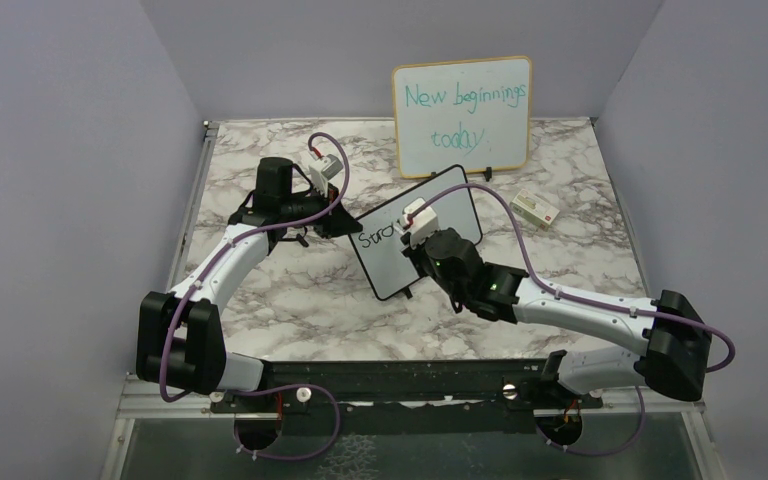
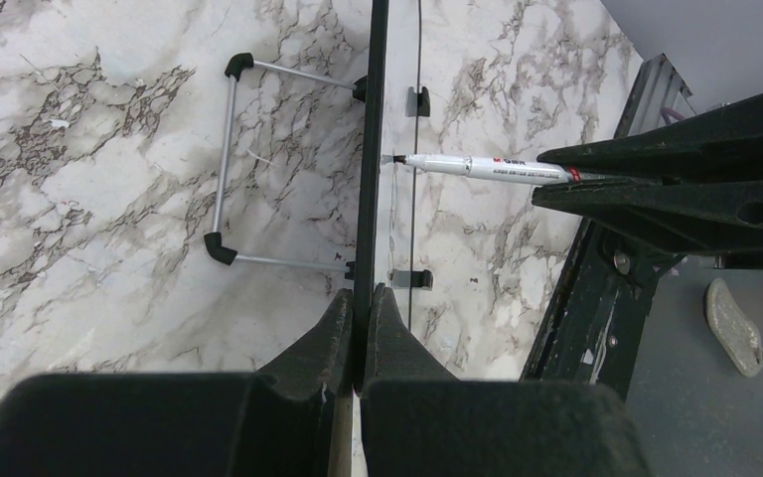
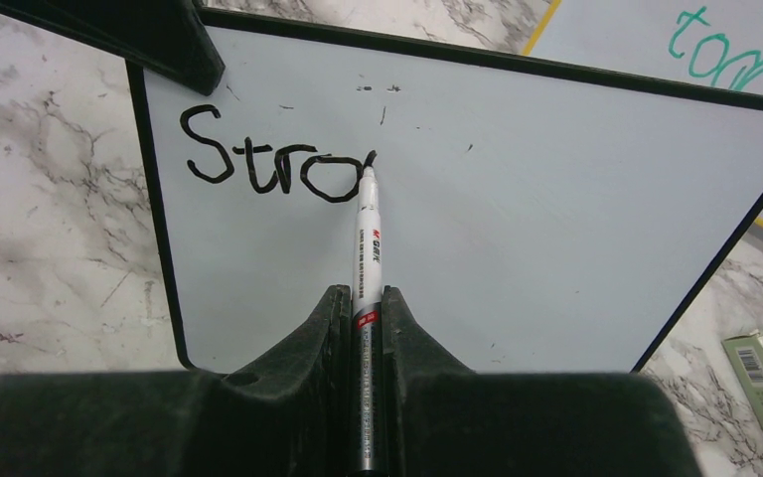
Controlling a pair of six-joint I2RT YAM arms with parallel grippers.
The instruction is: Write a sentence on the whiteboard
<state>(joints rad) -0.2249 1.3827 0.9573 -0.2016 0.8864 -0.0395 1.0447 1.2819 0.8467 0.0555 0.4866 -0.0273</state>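
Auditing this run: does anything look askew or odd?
The whiteboard sits turned diagonally to the table edges, its edge pinched by the left hand. Small stray black specks dot it above the marker tip.

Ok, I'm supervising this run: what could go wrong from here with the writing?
The left gripper pinches the whiteboard at one edge only, so marker pressure might swing or tip it. The right gripper holds the marker well behind its tip, so the tip could wander. "Stro" already fills about a third of the top line, so a sentence may run short of room.
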